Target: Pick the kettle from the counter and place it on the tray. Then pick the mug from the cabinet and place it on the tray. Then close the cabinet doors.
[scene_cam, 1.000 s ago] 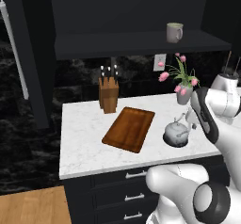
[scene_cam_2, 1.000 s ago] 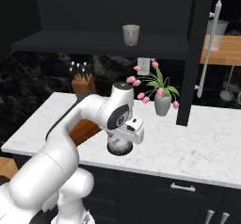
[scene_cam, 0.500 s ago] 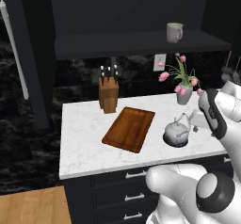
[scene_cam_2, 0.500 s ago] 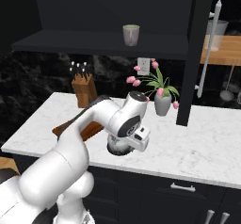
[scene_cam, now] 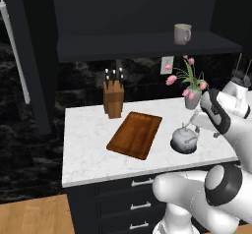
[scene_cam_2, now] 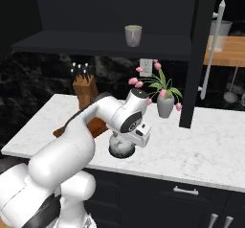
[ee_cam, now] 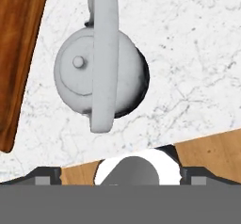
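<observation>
kettle (scene_cam: 184, 139) on marble counter (scene_cam: 88, 149), just right of the flat reddish wooden tray (scene_cam: 136, 134) | squat silver metal, lid knob, arched handle | I hold the tool (scene_cam: 205, 130) above it, jaws wide, nothing held, lined up for the handle | mug (scene_cam: 182, 33) on cabinet shelf

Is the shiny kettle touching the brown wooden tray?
Apart. In the hand view a strip of white counter lies between the kettle and the tray. The left base view shows the same gap.
</observation>
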### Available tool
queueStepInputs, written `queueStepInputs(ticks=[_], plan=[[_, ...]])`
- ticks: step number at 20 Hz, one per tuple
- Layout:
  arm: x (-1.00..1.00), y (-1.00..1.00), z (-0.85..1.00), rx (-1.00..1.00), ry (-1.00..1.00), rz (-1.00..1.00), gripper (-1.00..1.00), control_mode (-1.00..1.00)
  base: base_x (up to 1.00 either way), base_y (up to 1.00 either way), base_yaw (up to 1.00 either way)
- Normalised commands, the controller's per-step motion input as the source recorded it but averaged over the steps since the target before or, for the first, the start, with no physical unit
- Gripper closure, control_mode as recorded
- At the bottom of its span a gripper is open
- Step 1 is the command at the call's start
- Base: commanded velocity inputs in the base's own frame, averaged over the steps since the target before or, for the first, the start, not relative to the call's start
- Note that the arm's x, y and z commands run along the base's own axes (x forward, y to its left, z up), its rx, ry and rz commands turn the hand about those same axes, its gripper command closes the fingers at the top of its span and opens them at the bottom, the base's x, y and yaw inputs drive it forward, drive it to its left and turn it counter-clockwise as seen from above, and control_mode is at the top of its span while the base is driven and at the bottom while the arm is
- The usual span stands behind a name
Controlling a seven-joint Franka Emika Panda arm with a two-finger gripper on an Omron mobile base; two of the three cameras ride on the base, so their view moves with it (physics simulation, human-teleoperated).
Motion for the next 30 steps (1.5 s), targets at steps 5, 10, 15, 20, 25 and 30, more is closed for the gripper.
queueStepInputs(ticks=[5, 10, 15, 20, 25, 30], plan=[[0.58, 0.04, -0.15, 0.0, 0.0, 0.01, -1.0, -1.0, 0.0, 0.0, 0.0], [0.43, 0.0, -0.19, 0.0, 0.0, 0.06, -1.0, -1.0, 0.0, 0.0, 0.0], [0.31, 0.12, -0.25, 0.0, 0.0, 0.03, -1.0, -1.0, 0.0, 0.0, 0.0], [-0.12, 0.0, -0.13, 0.0, -0.01, 0.01, -1.0, -1.0, 0.0, 0.0, 0.0], [-0.18, 0.04, -0.16, 0.0, -0.1, 0.0, -1.0, -1.0, 0.0, 0.0, 0.0], [0.0, 0.2, -0.08, 0.0, -0.1, 0.02, -1.0, -1.0, 0.0, 0.0, 0.0]])
